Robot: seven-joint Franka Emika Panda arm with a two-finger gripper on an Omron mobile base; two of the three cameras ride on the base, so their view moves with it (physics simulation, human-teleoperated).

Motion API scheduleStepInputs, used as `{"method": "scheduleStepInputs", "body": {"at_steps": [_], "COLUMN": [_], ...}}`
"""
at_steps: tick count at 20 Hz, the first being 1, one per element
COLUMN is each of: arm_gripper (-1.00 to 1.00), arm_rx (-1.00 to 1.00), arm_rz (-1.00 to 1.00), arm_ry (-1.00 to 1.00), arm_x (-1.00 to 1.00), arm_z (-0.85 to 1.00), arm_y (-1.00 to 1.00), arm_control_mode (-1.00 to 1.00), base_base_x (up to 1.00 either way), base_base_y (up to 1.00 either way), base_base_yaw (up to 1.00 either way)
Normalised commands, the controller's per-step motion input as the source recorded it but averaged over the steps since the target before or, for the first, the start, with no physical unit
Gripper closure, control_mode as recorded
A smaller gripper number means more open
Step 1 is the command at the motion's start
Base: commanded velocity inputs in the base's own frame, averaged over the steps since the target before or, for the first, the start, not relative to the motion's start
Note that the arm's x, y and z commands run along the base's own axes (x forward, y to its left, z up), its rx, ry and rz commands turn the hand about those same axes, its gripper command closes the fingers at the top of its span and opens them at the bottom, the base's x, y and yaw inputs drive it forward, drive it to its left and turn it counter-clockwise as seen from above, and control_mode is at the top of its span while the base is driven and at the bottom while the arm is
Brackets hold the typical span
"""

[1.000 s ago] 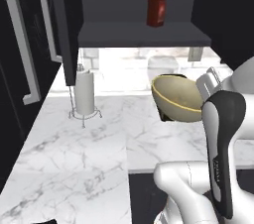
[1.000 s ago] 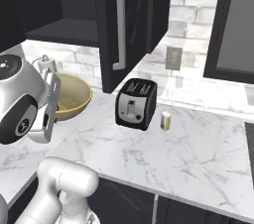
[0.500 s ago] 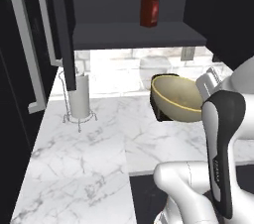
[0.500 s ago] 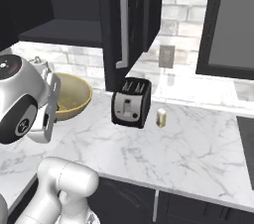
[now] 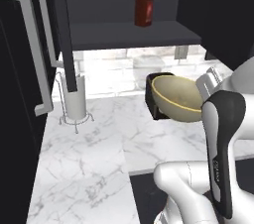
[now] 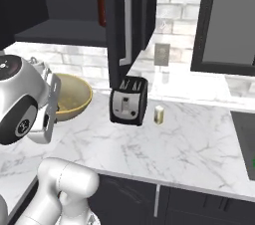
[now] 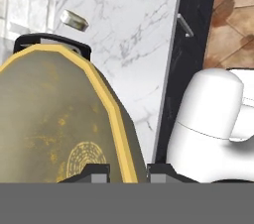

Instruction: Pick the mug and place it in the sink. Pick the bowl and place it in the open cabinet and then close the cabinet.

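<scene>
Gripper [image 7: 128,171]: fingertips rise at 6 o'clock of the hand view, one each side of the yellow rim of the bowl [image 7: 54,134], clamped on that rim. Bowl: held clear of the counter [image 5: 99,158], tipped a little, mouth facing up, roughly 1 o'clock in the left base view, just before the toaster [image 6: 128,100]. Cabinet [image 5: 129,32]: open; its shelf lies at about 11 o'clock from the bowl in the left base view, higher and farther back, door [image 6: 124,17] swung out above the toaster. Judged: the coming move is up and toward that shelf, rim leading. Jar [image 5: 144,7]: red, on the shelf toward the right. Unclear: finger contact mostly cut off at the frame bottom; cabinet's upper interior cropped.
</scene>
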Motion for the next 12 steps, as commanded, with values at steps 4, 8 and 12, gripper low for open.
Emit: {"method": "scheduleStepInputs", "body": {"at_steps": [4,8,12], "arm_gripper": [1.00,1.00,1.00], "arm_rx": [0.00,0.00,-0.05], "arm_rz": [0.00,0.00,0.00], "arm_ry": [0.00,0.00,-0.01], "arm_x": [0.00,0.00,0.03], "arm_z": [0.00,0.00,0.07], "arm_y": [0.00,0.00,0.19], "arm_control_mode": [1.00,1.00,-1.00], "base_base_x": [0.32,0.23,0.16], "base_base_y": [0.78,0.80,0.67], "base_base_yaw": [-0.21,-0.18,-0.08]}}
